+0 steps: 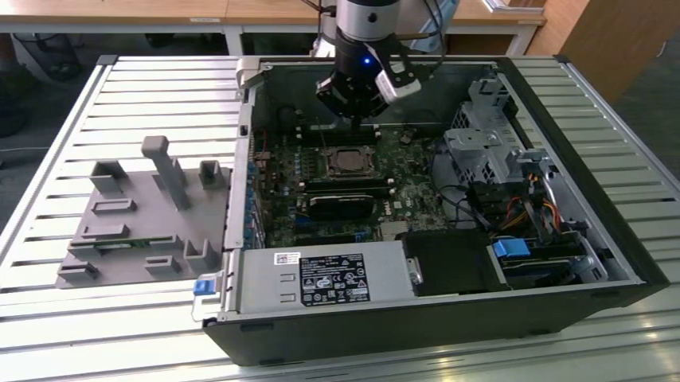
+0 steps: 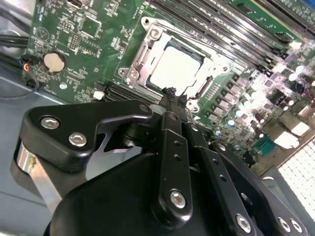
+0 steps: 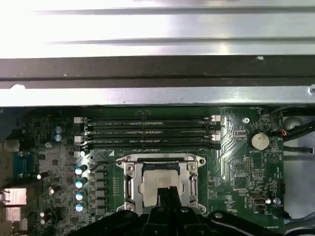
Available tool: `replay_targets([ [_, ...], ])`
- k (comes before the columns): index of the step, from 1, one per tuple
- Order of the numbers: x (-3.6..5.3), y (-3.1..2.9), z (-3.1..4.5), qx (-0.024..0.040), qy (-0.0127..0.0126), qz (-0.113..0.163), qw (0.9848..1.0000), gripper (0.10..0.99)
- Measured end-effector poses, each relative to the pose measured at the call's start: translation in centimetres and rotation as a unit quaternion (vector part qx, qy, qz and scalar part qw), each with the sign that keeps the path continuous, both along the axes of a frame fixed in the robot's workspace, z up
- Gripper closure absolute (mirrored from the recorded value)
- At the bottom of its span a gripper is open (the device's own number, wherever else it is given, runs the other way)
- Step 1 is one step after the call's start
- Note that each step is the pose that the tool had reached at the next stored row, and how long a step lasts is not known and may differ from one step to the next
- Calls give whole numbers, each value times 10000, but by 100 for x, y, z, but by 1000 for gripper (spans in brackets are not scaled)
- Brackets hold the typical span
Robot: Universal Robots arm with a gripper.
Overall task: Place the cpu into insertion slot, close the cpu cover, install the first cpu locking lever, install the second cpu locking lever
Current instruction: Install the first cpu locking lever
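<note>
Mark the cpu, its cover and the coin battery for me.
cpu (image 2: 174, 69): second wrist view, middle of its metal face.
cpu cover (image 2: 141, 55): second wrist view, side bar of the frame.
coin battery (image 3: 259, 141): first wrist view, centre of the disc.

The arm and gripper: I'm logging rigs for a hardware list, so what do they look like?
The arm is a silver-grey tube ending in a black wrist with a small blue light and a pale box beside it. The gripper is black: jointed link bars with silver screws, tapering to slim fingers.
</note>
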State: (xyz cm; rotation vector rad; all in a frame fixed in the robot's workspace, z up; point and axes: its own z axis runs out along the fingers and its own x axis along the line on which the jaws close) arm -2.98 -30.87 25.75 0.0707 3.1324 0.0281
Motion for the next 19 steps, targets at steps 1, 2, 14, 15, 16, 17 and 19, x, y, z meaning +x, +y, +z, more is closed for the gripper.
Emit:
replay_targets([
  [1, -18, 0, 0, 11, 0, -10, 10000, 980],
  [2, -37, 0, -1, 45, 0, -14, 10000, 980],
  [14, -220, 0, -19, 145, 0, -19, 9999, 980],
  [15, -231, 0, -19, 146, 0, -18, 9999, 980],
  [16, -243, 1, -20, 146, 0, -18, 9999, 980],
  [17, -257, 0, -19, 145, 0, -18, 9999, 980],
  [19, -292, 0, -19, 145, 0, -19, 9999, 980],
])
